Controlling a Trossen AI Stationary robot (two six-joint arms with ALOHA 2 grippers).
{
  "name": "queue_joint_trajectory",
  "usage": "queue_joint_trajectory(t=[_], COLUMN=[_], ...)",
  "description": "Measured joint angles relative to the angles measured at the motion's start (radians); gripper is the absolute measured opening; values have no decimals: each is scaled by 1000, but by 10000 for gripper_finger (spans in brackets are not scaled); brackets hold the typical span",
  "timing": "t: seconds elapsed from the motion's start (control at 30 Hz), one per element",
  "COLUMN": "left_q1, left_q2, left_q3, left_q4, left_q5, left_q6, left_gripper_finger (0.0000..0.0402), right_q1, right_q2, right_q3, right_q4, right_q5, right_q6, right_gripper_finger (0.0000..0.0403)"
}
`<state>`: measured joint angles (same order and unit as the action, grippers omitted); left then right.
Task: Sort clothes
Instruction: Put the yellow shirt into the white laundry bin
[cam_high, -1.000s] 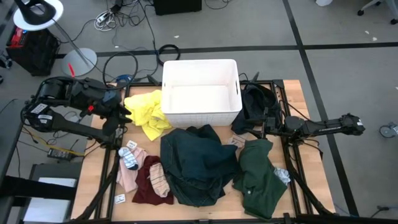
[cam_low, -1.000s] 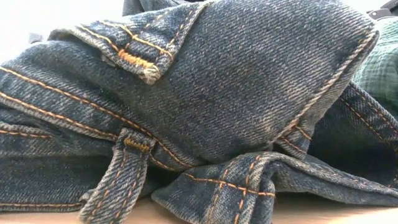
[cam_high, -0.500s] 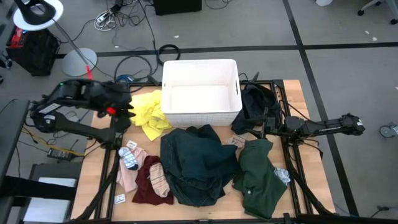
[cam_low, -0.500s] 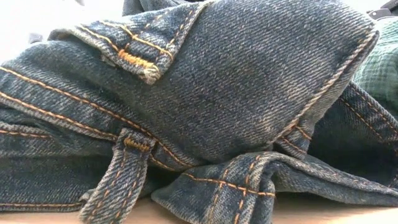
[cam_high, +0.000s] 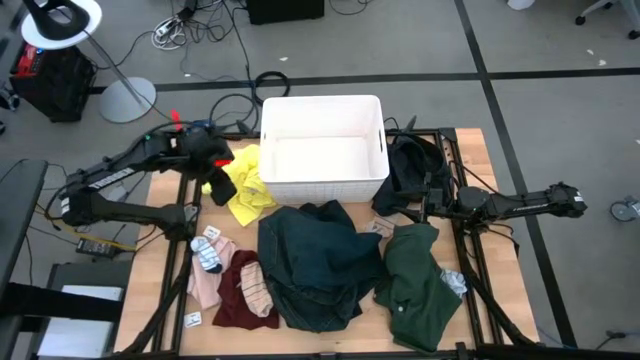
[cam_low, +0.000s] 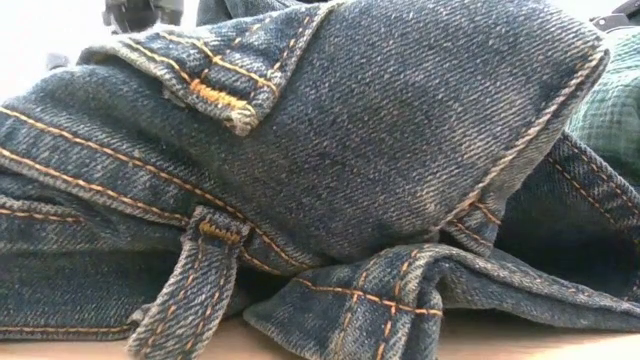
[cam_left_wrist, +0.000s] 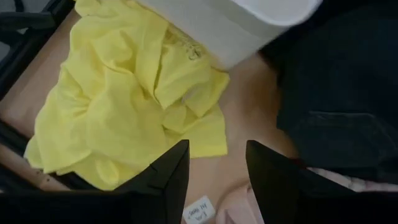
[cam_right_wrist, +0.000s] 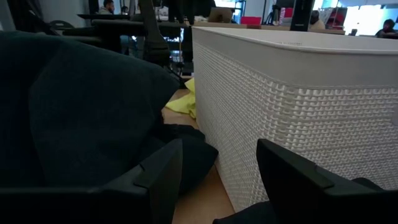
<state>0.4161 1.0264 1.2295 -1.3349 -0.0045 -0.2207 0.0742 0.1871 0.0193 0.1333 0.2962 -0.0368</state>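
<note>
Above the crumpled yellow fabric garment (cam_high: 240, 185) left of the white rectangular plastic bin (cam_high: 323, 113), left gripper (cam_high: 217, 172) open, seemingly ready to grasp; right gripper (cam_high: 428, 207) parked open beside the black garment (cam_high: 410, 165).

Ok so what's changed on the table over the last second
The left claw has swung in from the table's left edge and now hovers open over the yellow garment beside the bin, holding nothing. The right claw, the bin and the other clothes stayed put.
</note>
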Motion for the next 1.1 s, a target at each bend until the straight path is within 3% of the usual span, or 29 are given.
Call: queue_joint_trajectory(t=[0.33,0.57,0.9,1.1], left_q1=[257,396,518,569], left_q2=[10,90,197,196], left_q3=[-57,-57,-60,-177], left_q4=[53,83,191,252], left_q5=[64,130,191,217], left_q6=[326,479,561,558], left_gripper_finger=[163,163,163,163], right_q1=[0,0,0,0], right_q2=[0,0,0,0], right_q3=[0,0,0,0], right_q4=[0,0,0,0], right_q5=[0,0,0,0], right_q6=[0,0,0,0], right_gripper_finger=[207,207,207,207])
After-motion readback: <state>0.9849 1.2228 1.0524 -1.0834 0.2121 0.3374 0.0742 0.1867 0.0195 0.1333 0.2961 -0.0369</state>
